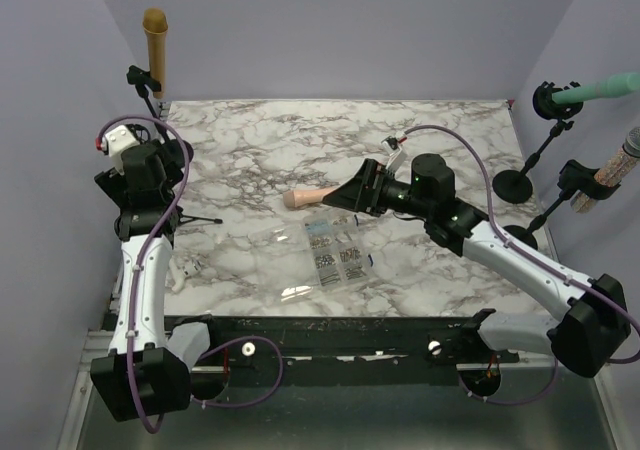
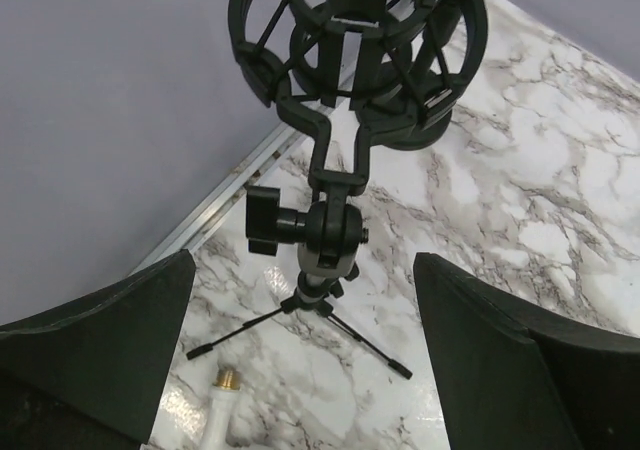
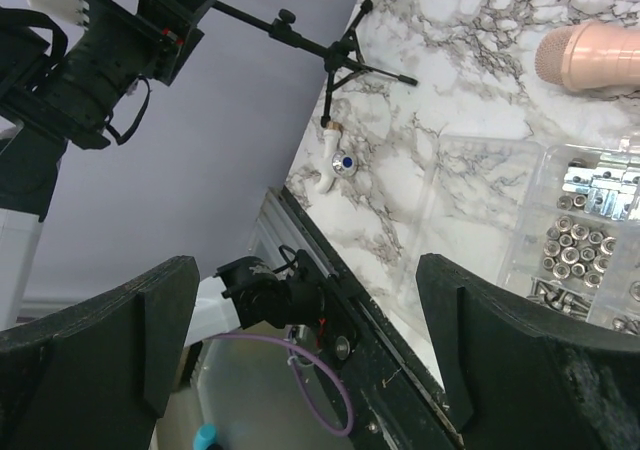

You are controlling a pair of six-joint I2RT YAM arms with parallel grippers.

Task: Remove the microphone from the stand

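- We judge the removal all but done. The peach microphone (image 1: 305, 199) lies flat on the marble table (image 1: 450, 140), just ahead of the right gripper (image 1: 347, 196), whose jaws are spread wide and hold nothing.
- The left gripper (image 2: 300, 300), also spread and empty, faces the black tripod stand (image 2: 330, 240) directly ahead. Its ringed shock mount (image 2: 350, 40) is vacant.
- Next, we expect the left gripper to close at the stand.
- The microphone is smooth and rounded with a fine-meshed head, and the stand has thin legs. A clear plastic box (image 3: 590, 220) of metal nuts sits beside the right gripper.
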